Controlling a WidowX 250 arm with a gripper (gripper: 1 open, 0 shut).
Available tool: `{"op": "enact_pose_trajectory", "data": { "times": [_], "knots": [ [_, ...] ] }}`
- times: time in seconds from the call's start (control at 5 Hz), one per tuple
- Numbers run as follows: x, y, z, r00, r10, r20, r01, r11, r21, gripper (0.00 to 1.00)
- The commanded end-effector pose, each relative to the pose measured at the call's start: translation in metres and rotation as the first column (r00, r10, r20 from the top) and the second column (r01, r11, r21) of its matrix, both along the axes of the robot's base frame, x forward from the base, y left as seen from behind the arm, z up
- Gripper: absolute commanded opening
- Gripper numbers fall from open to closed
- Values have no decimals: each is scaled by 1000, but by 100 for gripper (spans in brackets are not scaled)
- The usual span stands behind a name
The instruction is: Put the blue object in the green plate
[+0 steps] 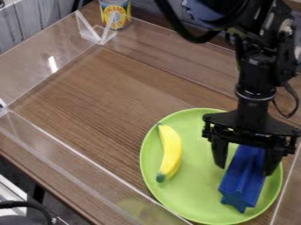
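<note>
Along the left edge, a clear plastic wall [47,132] borders the wooden table [129,88], and its see-through panels run toward the back corner. At the far back, just behind that wall, stands a small yellow can [114,13] with a blue mark on it. Much of the brown tabletop between the wall and the near right corner is bare wood grain. Toward the near right sits the green plate [194,123], round and wide, reaching almost to the table's front edge. On the plate's left part lies a yellow banana [172,151], pointing roughly front to back, with its dark tip toward the front. Right of the banana, apart from it, the blue block [245,180] rests on the plate, its length also running front to back. Directly over the block's far end hangs the black gripper [249,155], pointing straight down, its fingers [221,148] spread wide on either side of the block and released, not clamping it. The dark arm [259,61] rises from it toward the upper right.
</note>
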State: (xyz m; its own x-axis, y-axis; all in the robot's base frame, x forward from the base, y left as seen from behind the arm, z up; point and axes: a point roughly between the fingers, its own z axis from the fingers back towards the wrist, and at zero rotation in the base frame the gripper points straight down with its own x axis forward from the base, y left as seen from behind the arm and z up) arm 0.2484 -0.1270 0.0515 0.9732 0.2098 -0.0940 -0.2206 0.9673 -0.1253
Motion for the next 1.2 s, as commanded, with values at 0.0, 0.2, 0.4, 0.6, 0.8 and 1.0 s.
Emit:
{"op": "enact_pose_trajectory", "data": {
  "times": [0.0, 0.2, 0.4, 0.6, 0.8, 1.0],
  "knots": [
    [3, -2, 17, 998, -2, 58, 3, 1000, -19, 100],
    [3, -2, 18, 998, 3, 63, -2, 1000, -20, 100],
    [3, -2, 19, 998, 9, 68, -7, 1000, -21, 100],
    [3, -2, 14, 998, 15, 69, -14, 1000, -25, 100],
    [3, -3, 9, 997, 22, 69, -20, 999, -28, 100],
    [4, -3, 5, 997, 29, 71, -27, 999, -31, 0]
  ]
}}
